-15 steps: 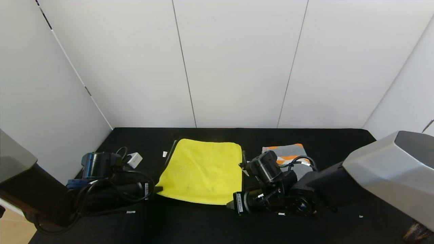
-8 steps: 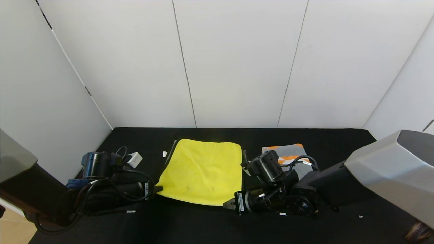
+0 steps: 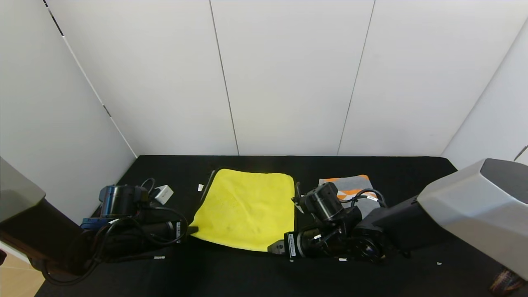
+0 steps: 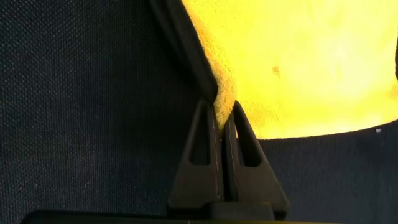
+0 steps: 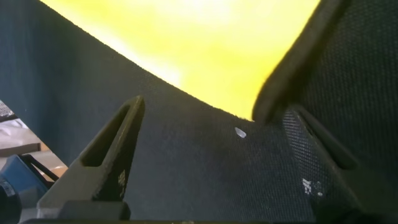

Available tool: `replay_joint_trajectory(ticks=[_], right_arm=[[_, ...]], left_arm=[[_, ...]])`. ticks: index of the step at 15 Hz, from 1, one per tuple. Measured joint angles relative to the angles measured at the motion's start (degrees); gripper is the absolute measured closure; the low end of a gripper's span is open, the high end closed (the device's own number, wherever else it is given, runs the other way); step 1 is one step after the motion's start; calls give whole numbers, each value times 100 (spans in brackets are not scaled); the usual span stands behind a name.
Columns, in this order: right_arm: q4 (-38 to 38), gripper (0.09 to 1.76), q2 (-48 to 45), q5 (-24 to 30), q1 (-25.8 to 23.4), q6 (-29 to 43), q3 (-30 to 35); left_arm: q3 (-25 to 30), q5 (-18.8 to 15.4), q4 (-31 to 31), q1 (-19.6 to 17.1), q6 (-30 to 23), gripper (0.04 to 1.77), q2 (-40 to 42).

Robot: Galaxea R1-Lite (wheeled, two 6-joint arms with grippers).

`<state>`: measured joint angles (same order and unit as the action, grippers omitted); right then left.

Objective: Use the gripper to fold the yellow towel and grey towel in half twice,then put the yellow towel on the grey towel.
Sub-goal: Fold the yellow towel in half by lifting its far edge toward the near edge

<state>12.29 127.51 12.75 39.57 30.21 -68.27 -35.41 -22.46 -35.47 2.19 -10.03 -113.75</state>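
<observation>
The yellow towel (image 3: 247, 208) lies flat on the black table (image 3: 247, 272), its dark trim showing along the sides. My left gripper (image 3: 192, 229) is at the towel's near-left corner. In the left wrist view this gripper (image 4: 221, 109) is shut on the yellow towel (image 4: 298, 56) at that corner. My right gripper (image 3: 275, 247) sits low at the near-right corner. In the right wrist view it (image 5: 214, 109) is open, with only table cloth and the edge of the yellow towel (image 5: 205, 43) before it. The grey towel (image 3: 350, 183), with orange shapes, lies folded behind the right arm, partly hidden.
The small white box (image 3: 163, 194) on the left arm is its camera, and a white scrap (image 3: 200, 187) lies near the towel's far-left corner. White walls close in the table at the back and on both sides.
The right gripper's jaws have spread wider. The left arm and both towels have not moved.
</observation>
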Motion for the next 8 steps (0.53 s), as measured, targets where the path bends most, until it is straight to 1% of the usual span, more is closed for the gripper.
replay_joint_trajectory(ticks=[8], right_arm=[[-11, 20, 168, 0, 54, -6, -271]], left_arm=[[9, 0, 0, 0, 0, 168, -6]])
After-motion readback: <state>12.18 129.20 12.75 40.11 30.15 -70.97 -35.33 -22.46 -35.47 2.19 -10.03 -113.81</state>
